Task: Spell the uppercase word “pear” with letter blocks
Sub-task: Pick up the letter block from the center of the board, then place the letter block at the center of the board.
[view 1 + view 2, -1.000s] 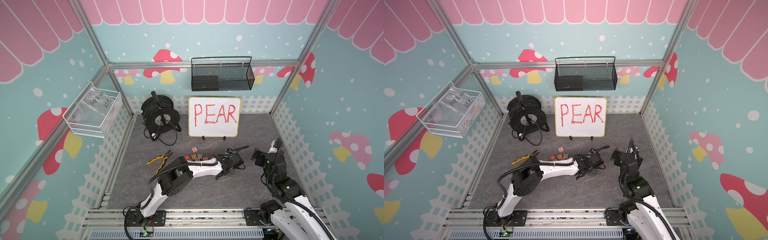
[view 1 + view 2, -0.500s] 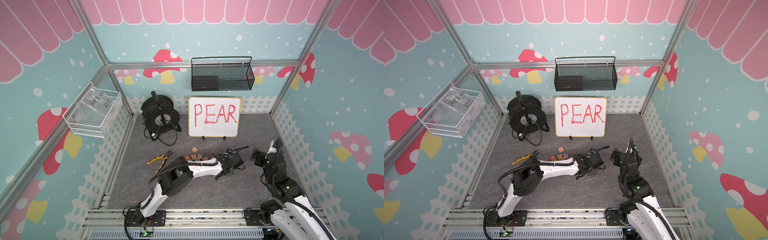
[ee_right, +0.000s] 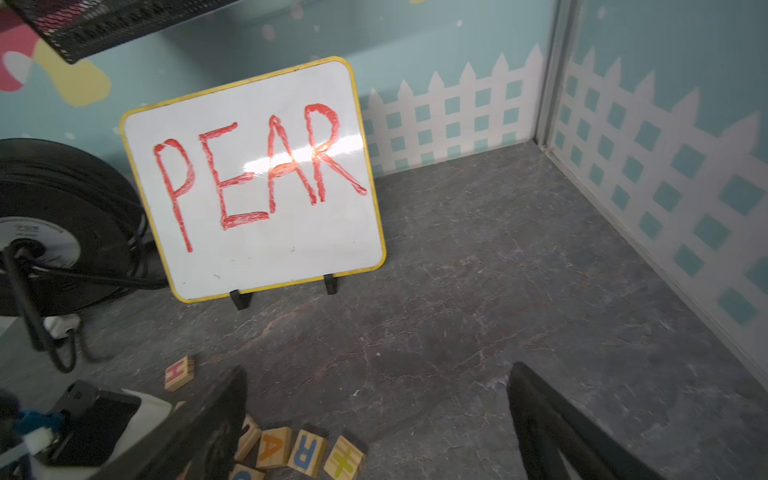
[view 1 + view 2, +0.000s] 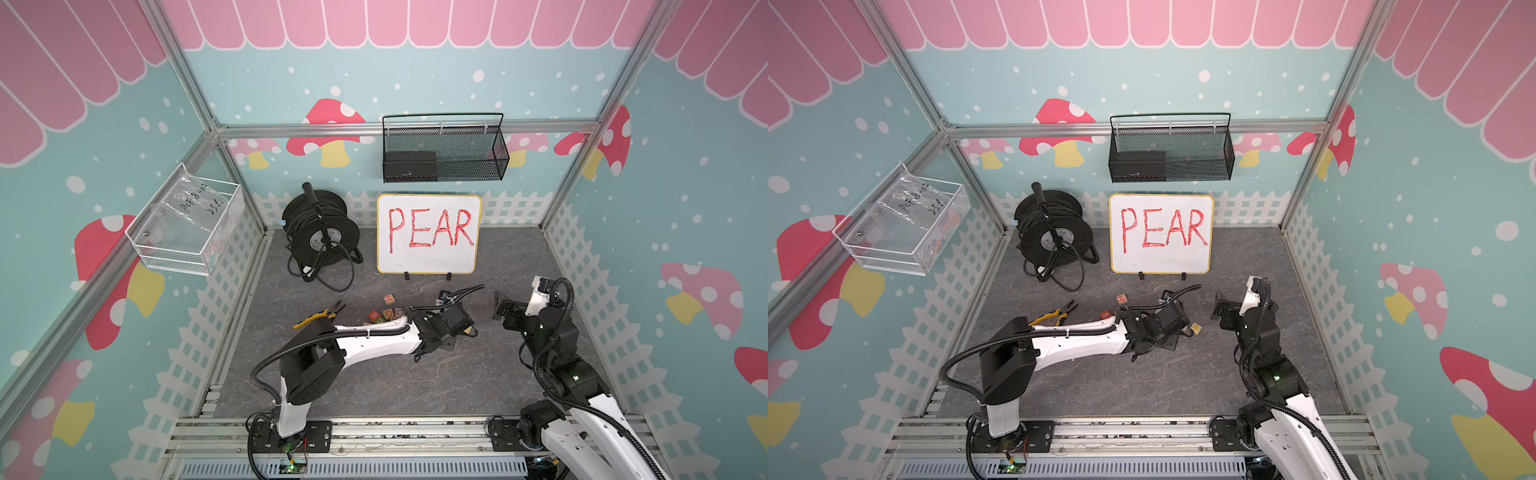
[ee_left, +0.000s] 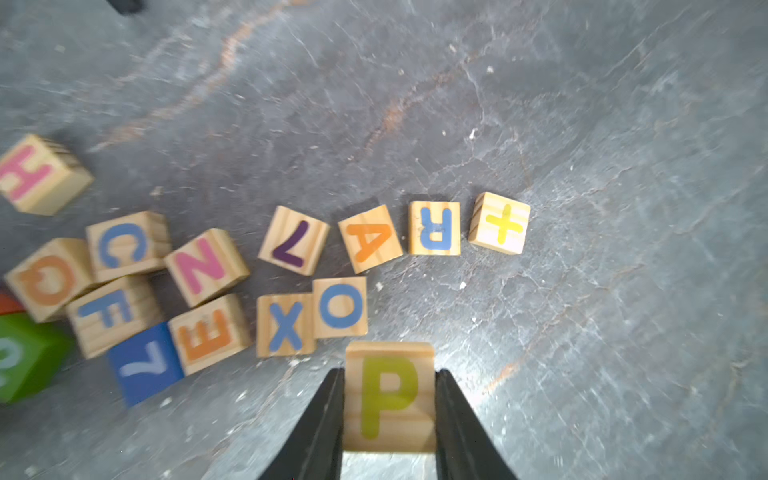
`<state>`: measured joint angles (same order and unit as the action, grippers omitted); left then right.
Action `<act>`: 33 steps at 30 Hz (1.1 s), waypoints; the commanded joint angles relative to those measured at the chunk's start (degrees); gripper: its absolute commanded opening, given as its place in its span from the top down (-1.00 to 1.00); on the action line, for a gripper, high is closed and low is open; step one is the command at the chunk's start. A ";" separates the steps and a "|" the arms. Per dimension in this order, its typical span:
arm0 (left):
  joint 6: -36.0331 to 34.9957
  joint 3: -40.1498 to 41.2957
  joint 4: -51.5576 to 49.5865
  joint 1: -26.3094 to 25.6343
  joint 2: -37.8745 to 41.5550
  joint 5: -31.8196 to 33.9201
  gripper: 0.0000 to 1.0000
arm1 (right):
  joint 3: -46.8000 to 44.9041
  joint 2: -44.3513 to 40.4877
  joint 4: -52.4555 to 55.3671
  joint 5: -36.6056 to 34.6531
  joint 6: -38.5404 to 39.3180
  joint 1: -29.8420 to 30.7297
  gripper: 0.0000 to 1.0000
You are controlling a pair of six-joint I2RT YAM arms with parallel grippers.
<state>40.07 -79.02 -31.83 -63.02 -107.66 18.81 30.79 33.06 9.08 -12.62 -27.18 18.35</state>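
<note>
P block (image 5: pixel 390 403) clamped between left gripper (image 5: pixel 390 376) jaws; right gripper (image 3: pixel 376 374) spread wide, empty.

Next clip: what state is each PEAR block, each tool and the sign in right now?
P block: gripped on two sides by the left tool; lifted off the table
left tool: shut on the P block
E block: loose on the table, packed among other blocks
A block: loose, beside the R block
R block: loose, letter up
right tool: open, empty
whiteboard: upright, reads PEAR
</note>
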 commanded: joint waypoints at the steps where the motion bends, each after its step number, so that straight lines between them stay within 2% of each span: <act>1: 3.61 5.61 -0.17 0.77 3.68 2.27 0.27 | -1.52 1.12 -8.10 12.31 2.52 -0.24 -0.98; 7: 7.51 14.98 0.00 2.55 10.01 2.55 0.27 | -1.64 6.70 -14.20 26.12 3.62 -0.23 -0.96; 11: 9.43 21.63 1.85 3.21 14.21 2.42 0.26 | -2.09 9.30 -17.84 31.66 3.08 -0.24 -0.96; 18: 12.86 28.92 4.45 4.19 16.86 0.35 0.26 | -3.10 12.39 -21.10 35.15 0.42 -0.15 -0.96; 33: 16.25 33.08 5.18 4.23 18.19 0.17 0.22 | -3.62 12.87 -20.84 34.38 -0.68 -0.15 -0.96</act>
<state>53.89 -46.52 -27.51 -59.00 -90.52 18.41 27.83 46.11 -10.57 21.69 -27.44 18.35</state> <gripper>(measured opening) 0.386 0.982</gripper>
